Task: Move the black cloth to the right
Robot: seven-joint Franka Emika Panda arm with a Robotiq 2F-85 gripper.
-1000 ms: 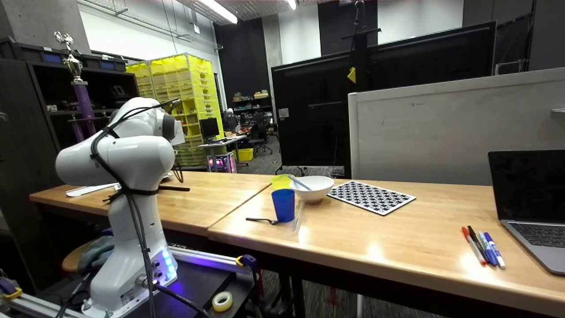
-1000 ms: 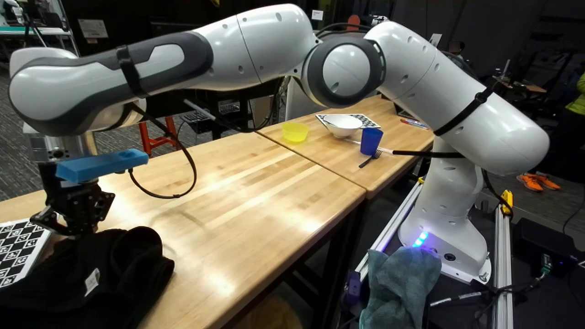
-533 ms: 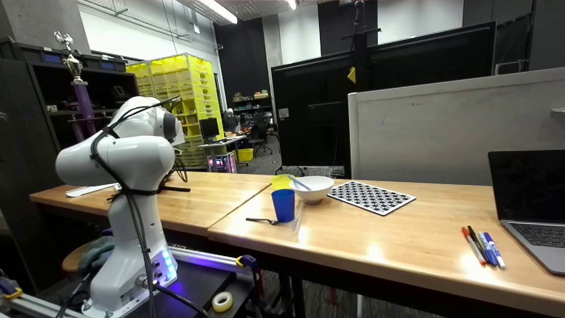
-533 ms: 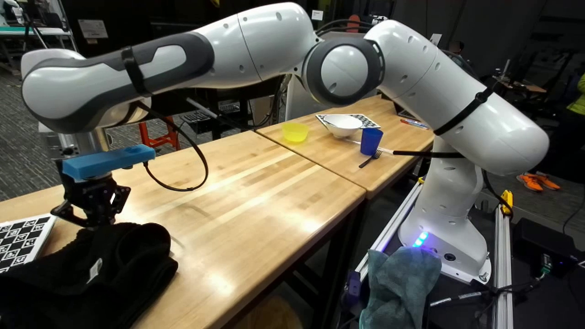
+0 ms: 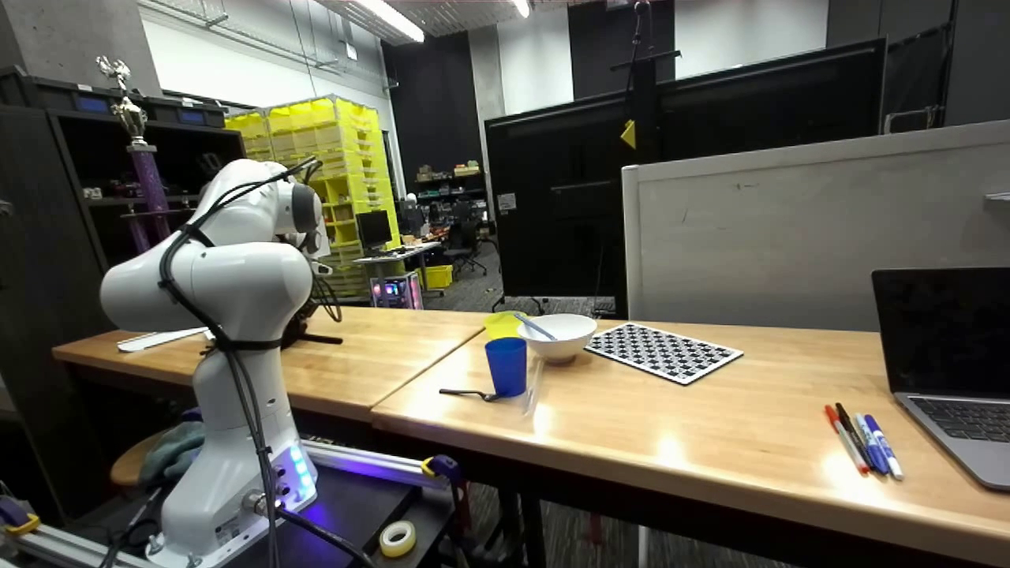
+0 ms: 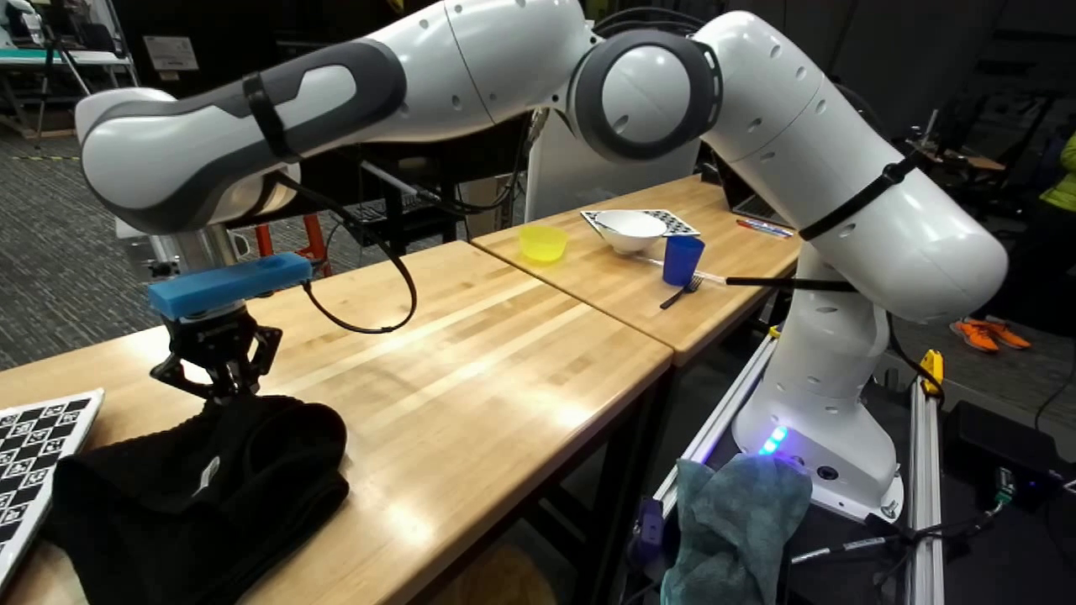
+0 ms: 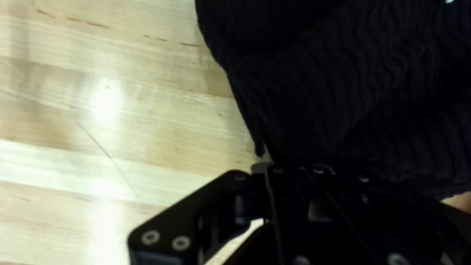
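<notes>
Pinching black cloth (image 6: pixel 202 512), hand (image 6: pixel 234 390) over wooden table (image 6: pixel 479 361), checkered board (image 6: pixel 40 449) beside cloth, yellow bowl (image 6: pixel 543 244) well apart

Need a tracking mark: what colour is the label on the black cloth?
The label is white; best seen in an exterior view.

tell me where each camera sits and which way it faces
An exterior view: beside the base, facing across the tables to the whiteboard; arm and base show.
An exterior view: near the black cloth, facing along the tables; base, arm and tool show.
Wrist view: on the wrist, facing down at the black cloth; the tool shows.
Both exterior views share the blue cup and white bowl.
</notes>
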